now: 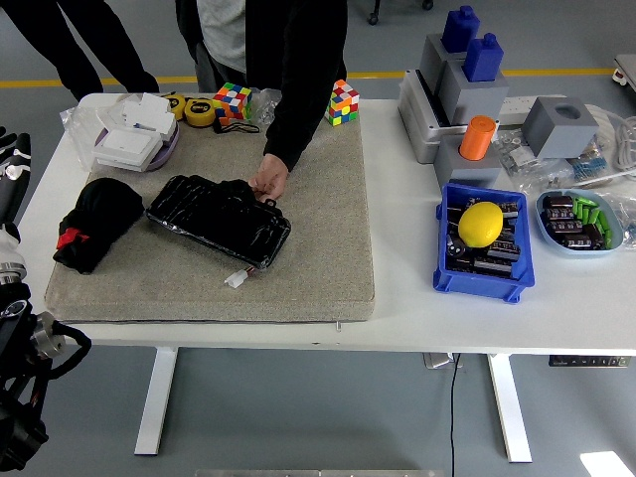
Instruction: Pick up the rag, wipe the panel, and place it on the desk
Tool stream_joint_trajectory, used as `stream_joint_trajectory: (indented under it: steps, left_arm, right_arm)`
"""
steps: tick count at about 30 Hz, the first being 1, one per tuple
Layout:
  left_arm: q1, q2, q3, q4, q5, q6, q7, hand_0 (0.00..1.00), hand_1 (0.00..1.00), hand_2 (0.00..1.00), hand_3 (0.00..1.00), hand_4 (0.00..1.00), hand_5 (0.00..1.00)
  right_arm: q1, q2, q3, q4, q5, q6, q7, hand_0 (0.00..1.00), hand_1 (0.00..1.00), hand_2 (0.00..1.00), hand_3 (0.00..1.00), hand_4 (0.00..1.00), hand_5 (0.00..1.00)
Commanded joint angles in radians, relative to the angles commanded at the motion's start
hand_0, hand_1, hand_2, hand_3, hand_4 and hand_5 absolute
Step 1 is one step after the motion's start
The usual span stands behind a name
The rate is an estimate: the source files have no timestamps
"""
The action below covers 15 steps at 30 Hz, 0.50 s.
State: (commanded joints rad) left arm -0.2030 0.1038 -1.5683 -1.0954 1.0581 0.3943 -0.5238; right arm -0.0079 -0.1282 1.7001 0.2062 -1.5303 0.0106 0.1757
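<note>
- Rag (pixel 96 223): black bundle on the grey mat (pixel 318 258), left end, just beside the black panel (pixel 220 219).
- Left hand (pixel 12 184): at the frame's left edge, off the table, apart from the rag; finger state cannot be told.
- Person's hand (pixel 268 179): touching the panel's far edge.

One rag (pixel 95 223), one panel (pixel 220 219), two puzzle cubes (pixel 233 101), one lemon (pixel 480 224), two tape measures (pixel 202 111)

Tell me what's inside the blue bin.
The blue bin holds a yellow lemon-shaped object resting on dark rectangular parts; whatever lies beneath it is covered.
</note>
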Motion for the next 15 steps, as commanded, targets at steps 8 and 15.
stream_joint_trajectory:
  steps: [8,15]
  left_arm:
    - [0.001,0.005,0.001,-0.003,0.002,0.000,0.003,0.505,0.604,0.609,0.598,0.870,0.385]
    - [0.007,0.004,0.001,-0.005,0.002,0.000,0.004,0.508,0.606,0.609,0.600,0.871,0.386]
  right_arm:
    - [0.000,-0.002,-0.013,0.000,0.001,0.000,0.000,0.537,0.562,0.493,0.522,0.893,0.369]
    - [-0.004,-0.009,-0.030,0.000,0.004,0.000,-0.001,0.536,0.563,0.493,0.522,0.893,0.368]
